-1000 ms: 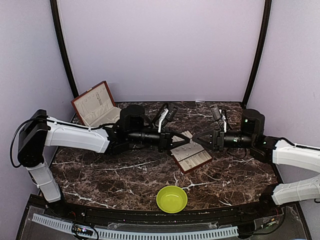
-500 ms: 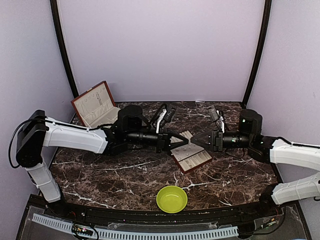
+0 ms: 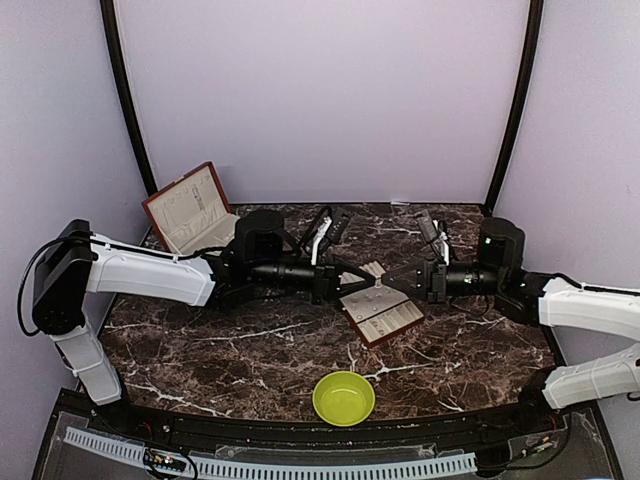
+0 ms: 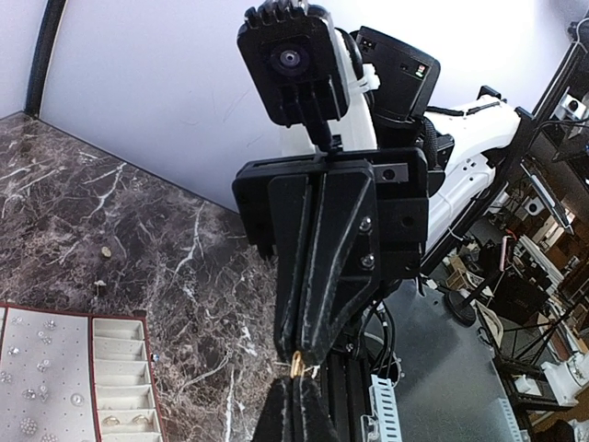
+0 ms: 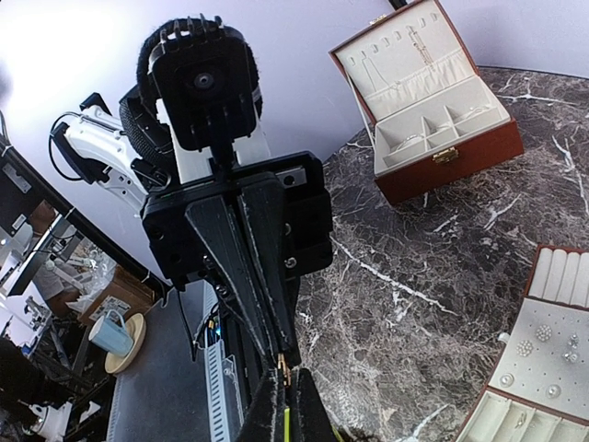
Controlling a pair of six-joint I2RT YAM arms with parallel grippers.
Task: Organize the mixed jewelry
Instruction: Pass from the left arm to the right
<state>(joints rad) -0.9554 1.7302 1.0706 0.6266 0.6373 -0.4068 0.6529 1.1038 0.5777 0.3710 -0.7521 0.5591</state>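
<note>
Gold-toned jewelry piece (image 4: pixel 296 366), held in mid-air above the tray (image 3: pixel 392 320), pinched at once by the closed tips of left end effector (image 4: pixel 294 385) and right end effector (image 4: pixel 297 353); for a clean handover, one should probably release gently, neither arm tugging.

No text, label, brand, number or sign can be read in any of the three views.

right claw (image 3: pixel 386 283) | spread earlier, now shut | tips pinched against left claw (image 3: pixel 372 283)
</note>
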